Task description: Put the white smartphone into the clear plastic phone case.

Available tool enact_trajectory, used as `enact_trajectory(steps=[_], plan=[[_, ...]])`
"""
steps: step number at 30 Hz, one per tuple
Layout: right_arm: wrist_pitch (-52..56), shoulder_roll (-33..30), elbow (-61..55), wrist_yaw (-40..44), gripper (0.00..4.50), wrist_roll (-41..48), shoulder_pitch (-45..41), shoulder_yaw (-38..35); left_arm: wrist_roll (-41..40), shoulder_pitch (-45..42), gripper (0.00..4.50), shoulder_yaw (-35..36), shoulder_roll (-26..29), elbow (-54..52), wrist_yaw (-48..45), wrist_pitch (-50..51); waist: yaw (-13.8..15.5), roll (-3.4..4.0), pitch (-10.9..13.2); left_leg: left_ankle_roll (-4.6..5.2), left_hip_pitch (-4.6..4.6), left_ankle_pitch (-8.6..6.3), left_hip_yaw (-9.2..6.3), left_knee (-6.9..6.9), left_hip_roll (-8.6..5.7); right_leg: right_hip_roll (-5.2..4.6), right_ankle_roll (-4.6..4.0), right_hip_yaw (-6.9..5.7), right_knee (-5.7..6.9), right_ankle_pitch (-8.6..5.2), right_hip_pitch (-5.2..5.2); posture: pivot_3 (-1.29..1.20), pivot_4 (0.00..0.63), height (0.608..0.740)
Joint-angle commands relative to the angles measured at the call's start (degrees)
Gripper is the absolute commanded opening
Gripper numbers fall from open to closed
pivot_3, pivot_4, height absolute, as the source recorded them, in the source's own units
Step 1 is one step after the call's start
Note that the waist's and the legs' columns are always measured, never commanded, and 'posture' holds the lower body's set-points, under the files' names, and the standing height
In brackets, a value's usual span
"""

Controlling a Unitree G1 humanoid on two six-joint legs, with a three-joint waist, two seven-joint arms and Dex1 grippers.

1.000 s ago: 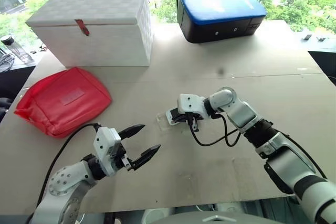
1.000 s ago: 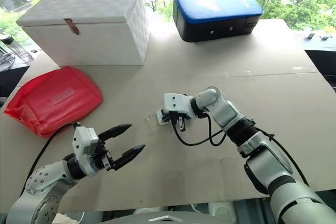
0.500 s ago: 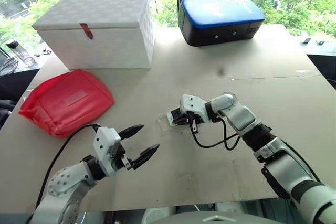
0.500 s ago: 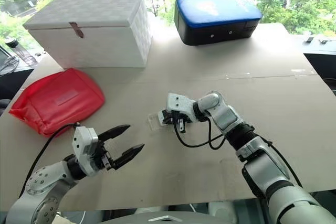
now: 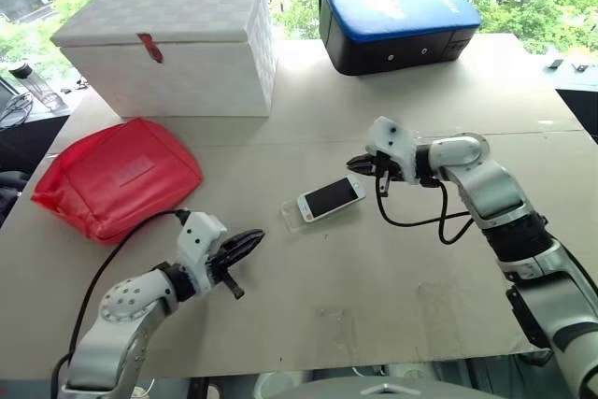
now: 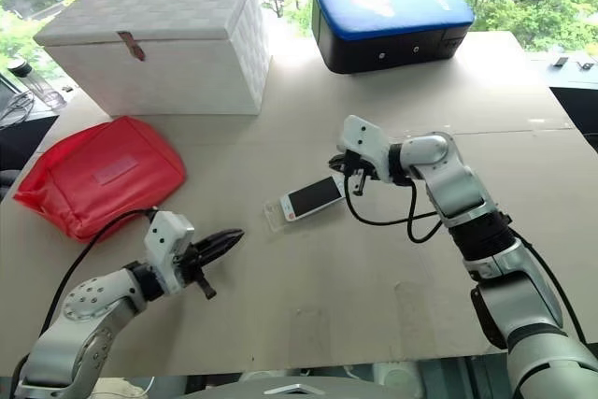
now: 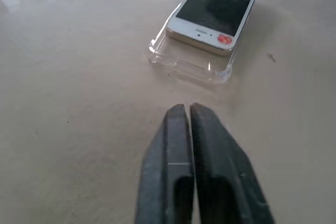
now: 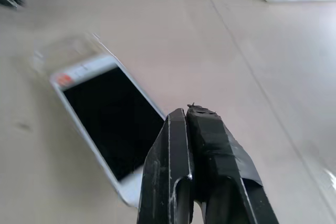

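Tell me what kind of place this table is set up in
Probably an office or lab room beside a large window: green trees fill the glass behind the table. Stored things sit on it, a white lidded box, a blue and black case and a red pouch, and a water bottle stands nearby.

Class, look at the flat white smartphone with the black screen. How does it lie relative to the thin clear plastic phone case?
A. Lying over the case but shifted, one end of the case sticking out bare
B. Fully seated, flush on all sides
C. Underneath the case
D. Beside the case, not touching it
A: the flat white smartphone with the black screen overlaps the thin clear plastic phone case, whose empty end juts out past the phone.
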Motion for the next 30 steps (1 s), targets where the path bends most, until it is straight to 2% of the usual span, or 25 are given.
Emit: enact_trajectory(steps=[1,5,10,16,20,24,30], plan=[[-1.64,-0.15,0.85,-3.03,0.00,-2.55,-0.05,0.49,2.61,-3.25,0.09,-2.59,-0.32,1.24,1.10,0.50,-0.07,-0.01,0.00,0.00,0.01,0.00,0.00,0.00,0.00,0.01,0.00,0.00,0.01,0.00,0.01,0.00,0.150,0.740],[-3.35,-0.47,1.59,-3.39,0.00,-6.13,0.89,4.16,4.61,-6.95,0.09,-5.66,-0.83,3.42,1.35,1.52,-0.25,-0.03,0.01,-0.01,-0.01,0.01,0.05,0.00,0.01,0.01,0.00,0.06,0.01,0.00,0.00,0.00,0.150,0.740],[-2.55,1.18,-0.72,-1.44,0.00,-6.56,2.31,7.75,6.86,-11.22,0.09,-8.32,-1.35,6.73,1.37,2.09,-0.13,-0.04,0.02,-0.02,-0.01,0.02,0.04,0.01,0.00,0.00,0.00,0.05,-0.01,0.00,-0.02,0.00,0.150,0.740],[-2.81,5.64,-4.19,0.76,0.00,-4.88,3.02,11.01,7.60,-12.90,0.09,-9.02,-1.38,9.09,0.27,0.99,-0.12,-0.05,0.00,-0.01,0.09,0.02,-0.01,0.03,0.00,0.01,0.01,0.02,0.07,0.01,0.06,0.00,0.150,0.740],[-4.45,8.08,-1.38,1.45,0.00,-4.66,3.74,12.27,7.98,-13.39,0.09,-8.98,-1.64,9.75,-0.25,0.54,-0.39,-0.07,-0.05,-0.01,0.18,0.01,-0.01,0.02,0.02,0.05,0.01,0.04,0.11,0.01,0.11,0.00,0.150,0.740],[-5.69,7.88,-0.20,2.77,0.00,-5.18,4.29,12.47,7.59,-14.20,0.09,-9.03,-2.02,8.35,-0.85,0.59,-0.37,-0.08,-0.05,-0.01,0.23,0.02,-0.02,0.02,0.04,0.08,0.01,0.03,0.19,0.01,0.12,0.00,0.150,0.740],[0.11,2.96,-8.88,6.16,0.00,-1.93,8.54,8.05,8.31,-18.06,0.09,-11.39,-1.87,7.05,-3.48,0.22,0.20,-0.15,-0.07,-0.02,0.09,0.02,-0.08,0.04,0.01,0.04,0.00,-0.04,0.10,0.01,0.08,0.00,0.150,0.740]])
